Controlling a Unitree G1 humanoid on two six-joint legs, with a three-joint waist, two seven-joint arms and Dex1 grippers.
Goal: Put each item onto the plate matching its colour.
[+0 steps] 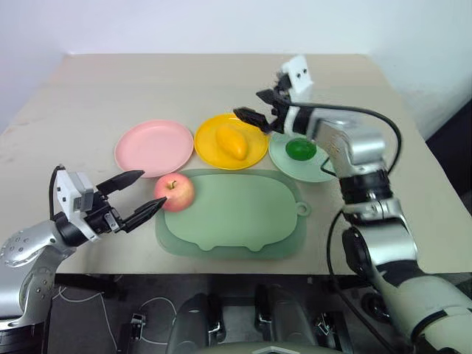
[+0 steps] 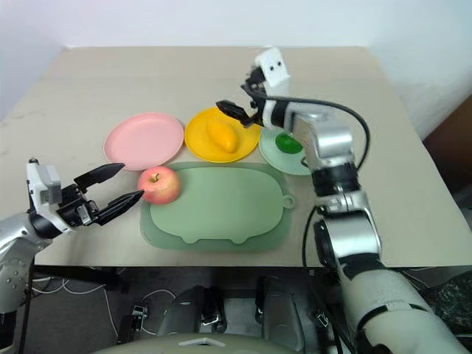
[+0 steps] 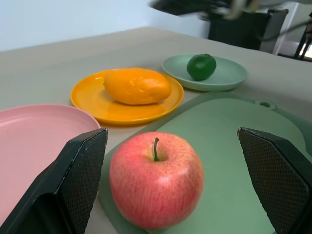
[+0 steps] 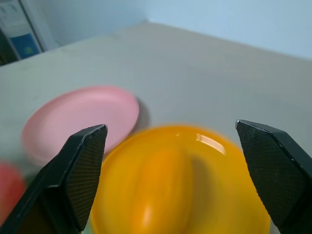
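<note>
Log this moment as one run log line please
yellow toy mango: on yellow plate | green lime: on mint plate | red-pink apple: mat edge | pink plate: bare | left gripper, right gripper: open

Mango (image 1: 231, 142) lies on the yellow plate (image 1: 206, 151), lime (image 1: 300, 150) sits on the green plate (image 1: 318, 169), pink plate (image 1: 147, 151) is bare, and the apple (image 1: 174, 192) sits upright on the mat's (image 1: 243, 221) corner.

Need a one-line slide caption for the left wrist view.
Open left gripper frames the apple on the mat's edge; mango and lime sit on matching plates.
</note>
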